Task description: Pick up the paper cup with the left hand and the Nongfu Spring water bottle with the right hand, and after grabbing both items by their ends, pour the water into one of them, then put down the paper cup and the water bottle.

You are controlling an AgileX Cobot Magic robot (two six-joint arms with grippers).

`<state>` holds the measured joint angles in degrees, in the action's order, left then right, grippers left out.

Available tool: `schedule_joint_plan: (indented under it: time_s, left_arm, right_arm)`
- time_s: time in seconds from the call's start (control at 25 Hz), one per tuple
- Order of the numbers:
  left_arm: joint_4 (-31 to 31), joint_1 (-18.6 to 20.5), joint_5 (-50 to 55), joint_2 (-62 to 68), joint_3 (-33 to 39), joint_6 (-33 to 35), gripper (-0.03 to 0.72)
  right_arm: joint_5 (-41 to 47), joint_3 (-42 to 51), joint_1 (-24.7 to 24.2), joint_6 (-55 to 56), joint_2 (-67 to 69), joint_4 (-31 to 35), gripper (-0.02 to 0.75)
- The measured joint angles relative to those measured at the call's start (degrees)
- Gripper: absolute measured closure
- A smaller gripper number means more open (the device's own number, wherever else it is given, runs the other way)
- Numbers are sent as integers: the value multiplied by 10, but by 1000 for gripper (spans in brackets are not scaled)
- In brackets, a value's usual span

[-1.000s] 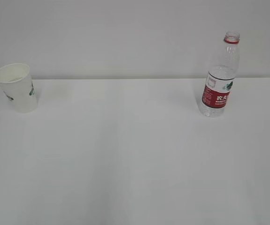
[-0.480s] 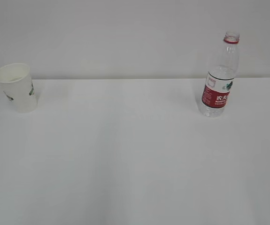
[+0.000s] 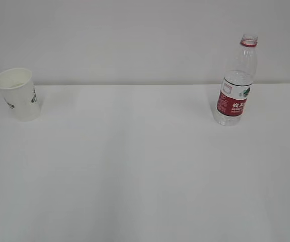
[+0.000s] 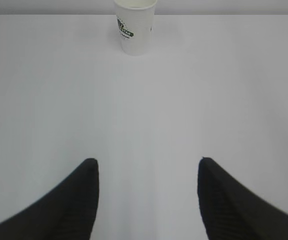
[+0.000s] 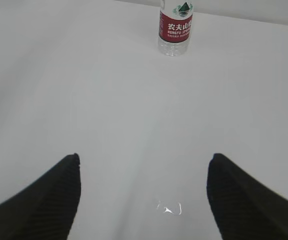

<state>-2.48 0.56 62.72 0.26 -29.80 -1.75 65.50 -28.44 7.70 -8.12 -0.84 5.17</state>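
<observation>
White table (image 3: 145, 171) against a plain pale wall, only two things on it: one paper cup (image 3: 17, 94) upright at far left, one Nongfu Spring water bottle (image 3: 236, 80) upright at far right, capless, well apart. Each wrist view shows one hand, left hand (image 4: 148, 172) facing the cup, right hand (image 5: 144, 167) facing the bottle, both with fingers spread, holding nothing, well short of their targets.

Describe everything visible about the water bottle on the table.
The clear ribbed plastic water bottle stands upright on the white table, at its far right in the exterior view. It has no cap; a red ring circles its neck. A red-and-white label with white Chinese characters wraps its middle. Only the table touches it. In the right wrist view it stands far ahead of the open right gripper.
</observation>
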Motion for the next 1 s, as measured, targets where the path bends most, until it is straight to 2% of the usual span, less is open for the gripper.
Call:
schedule_joint_plan:
  time_s: [0.36, 1.0]
  left_arm:
    - [0, 14, 0, 0, 0, 0, 235]
    - [0, 18, 0, 0, 0, 0, 235]
  right_arm:
    - [0, 0, -36, 0, 0, 0, 148]
    - [0, 0, -37, 0, 0, 1, 148]
